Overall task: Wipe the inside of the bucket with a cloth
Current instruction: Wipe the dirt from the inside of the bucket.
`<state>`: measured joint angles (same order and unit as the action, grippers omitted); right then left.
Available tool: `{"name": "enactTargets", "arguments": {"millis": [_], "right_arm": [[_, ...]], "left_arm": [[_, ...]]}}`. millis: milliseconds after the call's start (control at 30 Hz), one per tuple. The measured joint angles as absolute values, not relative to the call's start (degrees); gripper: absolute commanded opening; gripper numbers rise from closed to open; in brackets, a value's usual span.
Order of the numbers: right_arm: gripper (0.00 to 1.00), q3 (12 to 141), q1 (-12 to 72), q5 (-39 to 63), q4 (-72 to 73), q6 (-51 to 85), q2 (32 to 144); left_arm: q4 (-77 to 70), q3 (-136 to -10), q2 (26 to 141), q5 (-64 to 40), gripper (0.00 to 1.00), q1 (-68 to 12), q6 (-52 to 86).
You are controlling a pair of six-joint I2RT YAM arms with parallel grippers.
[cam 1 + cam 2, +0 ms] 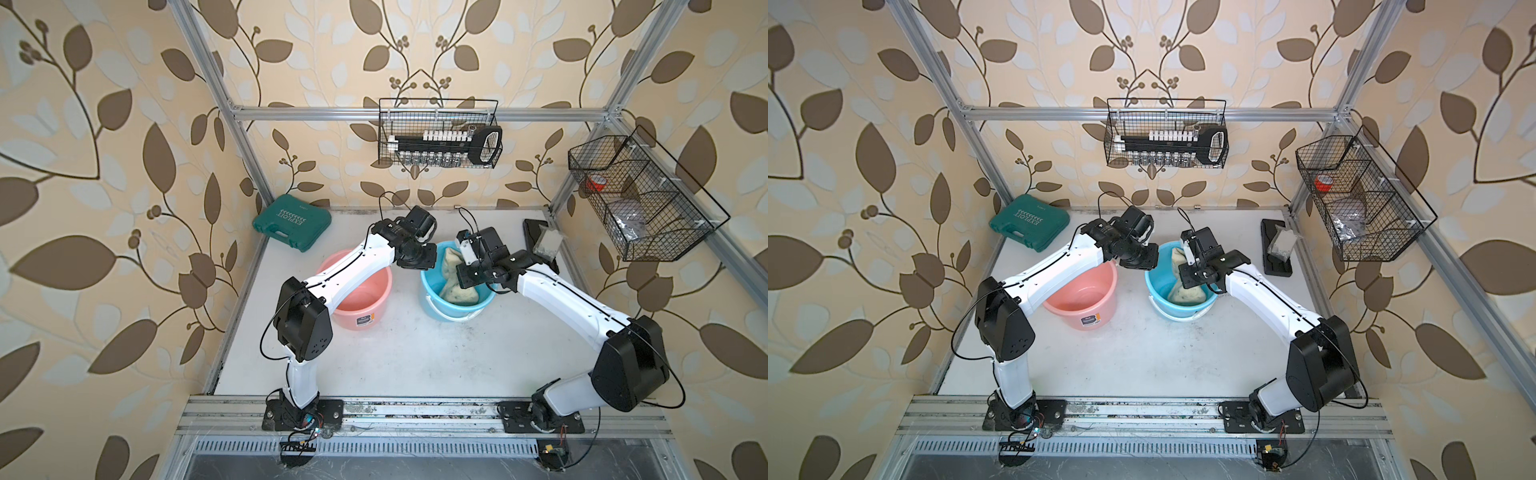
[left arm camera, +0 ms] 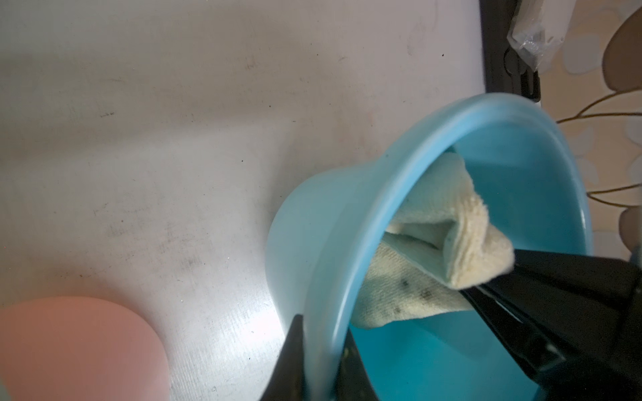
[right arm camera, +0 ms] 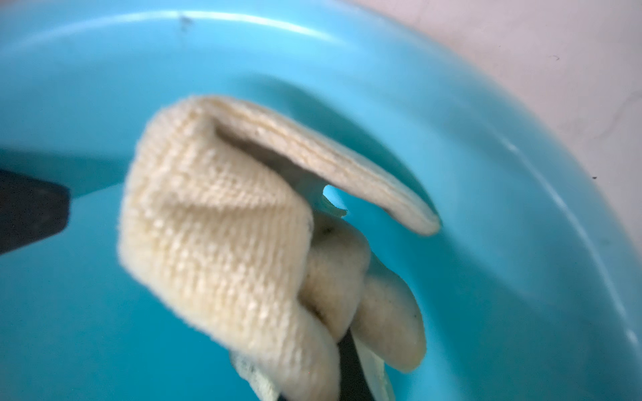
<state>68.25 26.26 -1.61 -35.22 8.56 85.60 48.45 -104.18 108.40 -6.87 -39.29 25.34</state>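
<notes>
Presently clamps the rim of the light-blue round plastic bucket (image 1: pixel 451 314) with the left claw (image 2: pixel 321 368), one black finger outside the wall and one inside, both pressed against the plastic on the side facing the salmon-pink round plastic bucket (image 1: pixel 361 309). Pinches a bunched fold of the soft pale-yellow towelling cloth (image 3: pixel 215 225) in the right claw (image 2: pixel 493 295), jaws closed tight on the fabric, down within the blue bucket's mouth. Has the cloth wholly inside that bucket, running from the far inner wall towards the near part of the bottom, crumpled under the claw. Shows dark dirty specks on the cloth's lower fold in the left wrist view. Reaches over the pink bucket with the left arm. Has both buckets near each other, not touching, on the white worktop (image 1: pixel 415 357), and a dark-green plastic tool case (image 1: pixel 293 222) at the far-left corner, well away from them.
</notes>
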Motion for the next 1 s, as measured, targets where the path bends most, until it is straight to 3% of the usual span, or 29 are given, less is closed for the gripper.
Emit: {"name": "enactTargets", "arguments": {"millis": [433, 1000], "right_arm": [[0.0, 72.71, 30.96, -6.79, -43.07, 7.11, 94.91], [0.0, 80.49, 30.98, -15.11, -47.51, 12.58, 106.76]], "left_arm": [[48.21, -105.08, 108.62, -7.14, 0.0, -37.39, 22.39], [39.29, -95.2, 105.95, -10.02, 0.0, -35.68, 24.62]]}}
